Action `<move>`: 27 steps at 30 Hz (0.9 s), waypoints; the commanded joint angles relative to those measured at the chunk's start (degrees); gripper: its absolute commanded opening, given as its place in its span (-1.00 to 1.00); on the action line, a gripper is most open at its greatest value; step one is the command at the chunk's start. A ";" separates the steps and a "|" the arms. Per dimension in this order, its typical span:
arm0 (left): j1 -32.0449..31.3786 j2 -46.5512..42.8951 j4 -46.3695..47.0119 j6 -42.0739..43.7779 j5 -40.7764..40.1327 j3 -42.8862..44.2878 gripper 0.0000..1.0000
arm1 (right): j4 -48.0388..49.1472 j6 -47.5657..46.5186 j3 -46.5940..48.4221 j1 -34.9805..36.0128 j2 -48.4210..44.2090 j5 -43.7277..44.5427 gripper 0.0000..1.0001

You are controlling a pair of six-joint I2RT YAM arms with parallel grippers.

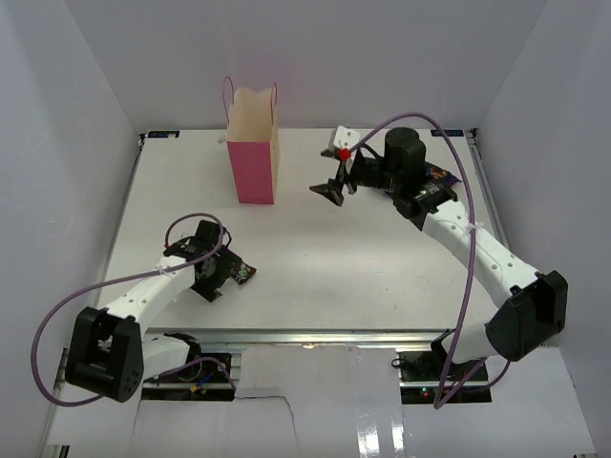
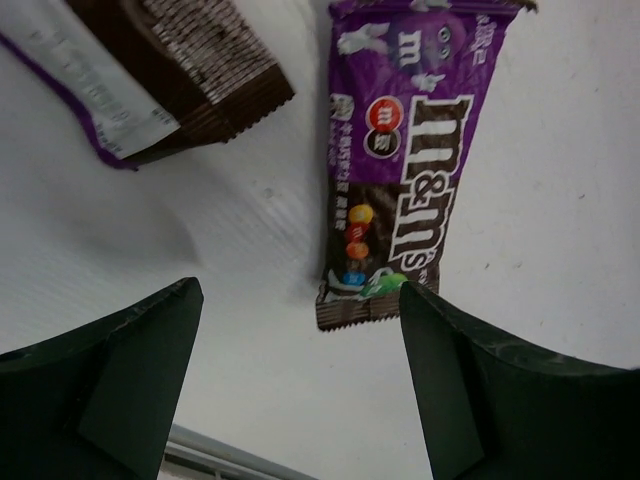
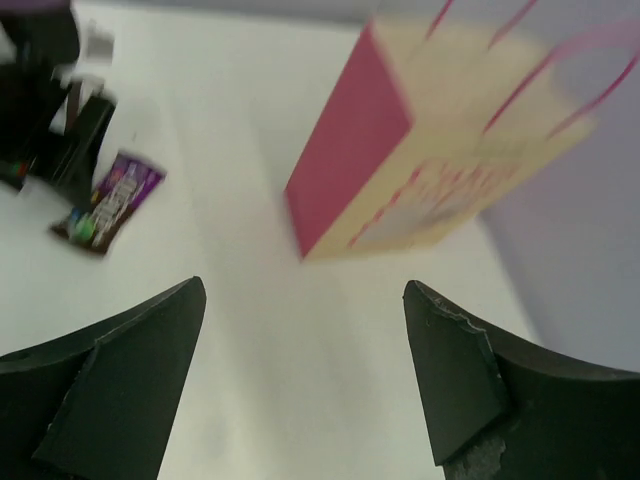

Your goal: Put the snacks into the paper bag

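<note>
One purple packet (image 2: 400, 170) beneath spread left pincer (image 2: 297, 335); right pincer (image 3: 305, 295) spread

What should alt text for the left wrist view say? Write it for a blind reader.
A purple and brown m&m's packet lies flat on the white table, just beyond the open left gripper, whose two dark fingers frame the bottom corners. A second dark brown packet lies at upper left, apart from the first.
</note>
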 commanded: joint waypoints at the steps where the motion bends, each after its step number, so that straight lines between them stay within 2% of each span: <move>1: 0.25 5.51 5.17 1.61 -2.16 4.55 0.80 | -10.51 -4.61 -11.57 -5.57 -2.74 -4.62 0.70; 6: 0.16 12.99 6.92 4.16 -3.23 7.72 0.78 | -11.31 -4.79 -23.96 -11.39 -8.64 -5.94 0.66; 8: 0.25 15.36 7.02 4.43 -3.75 8.24 0.70 | -11.48 -4.88 -26.17 -13.14 -10.58 -6.56 0.64; 10: 0.25 17.20 7.10 4.78 -3.75 8.86 0.52 | -11.40 -4.44 -28.72 -14.20 -11.98 -6.73 0.64; 13: 0.25 18.53 7.10 5.39 -4.02 9.30 0.38 | -11.13 -3.56 -30.31 -15.17 -12.87 -7.26 0.63; 16: 0.16 19.24 7.02 6.80 -4.46 10.17 0.06 | -11.04 -2.59 -31.54 -15.88 -13.05 -7.70 0.62; 17: 0.25 18.89 6.93 7.41 -4.46 10.53 -0.13 | -11.04 -2.42 -31.81 -15.97 -13.05 -7.70 0.62; 20: 0.25 16.53 6.67 11.18 -4.54 11.85 -0.33 | -11.04 -2.33 -32.07 -16.32 -13.22 -7.70 0.61; 23: 0.16 12.84 7.01 18.38 -4.02 13.78 -0.34 | -11.04 -2.33 -32.16 -16.84 -13.31 -7.35 0.61; 27: 0.07 0.39 10.43 31.21 -0.61 16.33 -0.42 | -10.87 -2.15 -32.34 -17.72 -13.40 -6.56 0.61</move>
